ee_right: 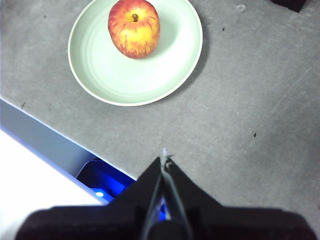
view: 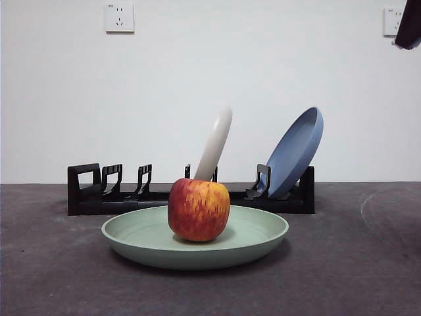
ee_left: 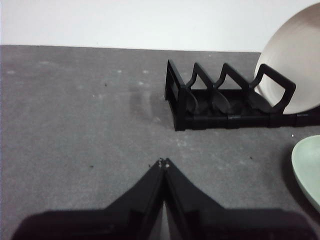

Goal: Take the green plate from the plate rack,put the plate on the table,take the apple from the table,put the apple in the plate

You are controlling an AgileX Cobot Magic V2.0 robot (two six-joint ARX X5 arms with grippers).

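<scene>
The green plate (view: pixel 195 245) lies flat on the table (view: pixel 52 276) in front of the plate rack (view: pixel 92 194). The apple (view: pixel 198 209) stands upright in the plate. The right wrist view shows the apple (ee_right: pixel 134 28) in the plate (ee_right: pixel 135 75) from above. My right gripper (ee_right: pixel 164 161) is shut and empty, raised above the table's near edge, away from the plate. My left gripper (ee_left: pixel 163 162) is shut and empty, over bare table, short of the rack's (ee_left: pixel 225 102) empty end; the plate's rim (ee_left: pixel 307 167) shows at the side.
A cream-white plate (view: pixel 216 143) and a blue plate (view: pixel 295 153) stand on edge in the rack. A black arm tip (view: pixel 409 25) shows at the top right corner. The table's edge (ee_right: pixel 60 140) with a blue-lit base lies below the right gripper.
</scene>
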